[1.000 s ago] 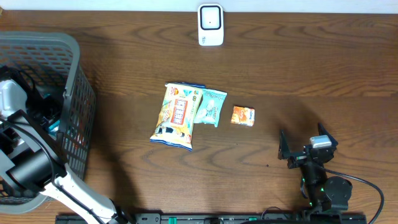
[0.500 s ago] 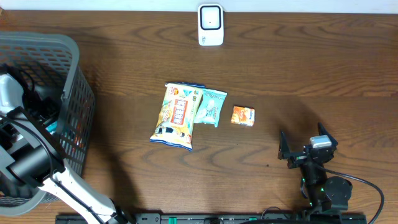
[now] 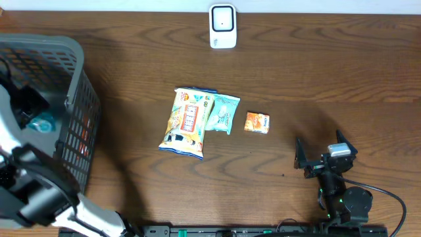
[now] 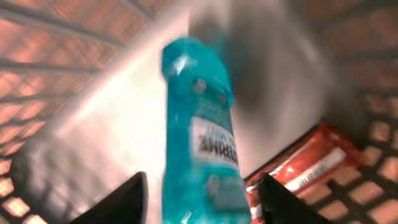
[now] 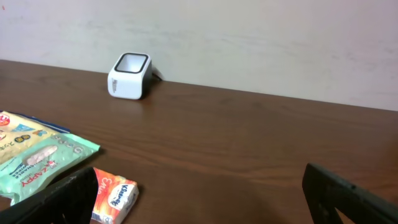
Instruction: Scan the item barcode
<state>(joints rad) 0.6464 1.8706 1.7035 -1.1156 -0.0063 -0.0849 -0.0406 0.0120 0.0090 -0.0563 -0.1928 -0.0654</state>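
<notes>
Teal plastic bottle (image 4: 202, 143) with a white label band, sitting inside the grey basket (image 3: 79, 112), a red packet (image 4: 305, 165) just beside it in the basket.

- **Handling:** Judging it rigid and smooth, so likely slippery. If liquid is filling it, the weight will be shifting on any tilt.
- **Where to hold:** The best hold looks to be across the body below the label. That is leaving the print bare for the scanner (image 3: 223, 26), which is sitting well outside the basket.
- **Left arm:** It is rising up from the basket, wrist pointing at the basket floor. The left gripper (image 4: 202, 202) is straddling the bottle's lower body, fingers (image 4: 134, 199) sitting just beside each flank. The view is blurring, so I cannot tell whether they are pinching the bottle or just clear of it.
- **Right arm:** The right gripper (image 3: 322, 155) is resting well away from the basket, fingers spread wide, holding nothing.
</notes>
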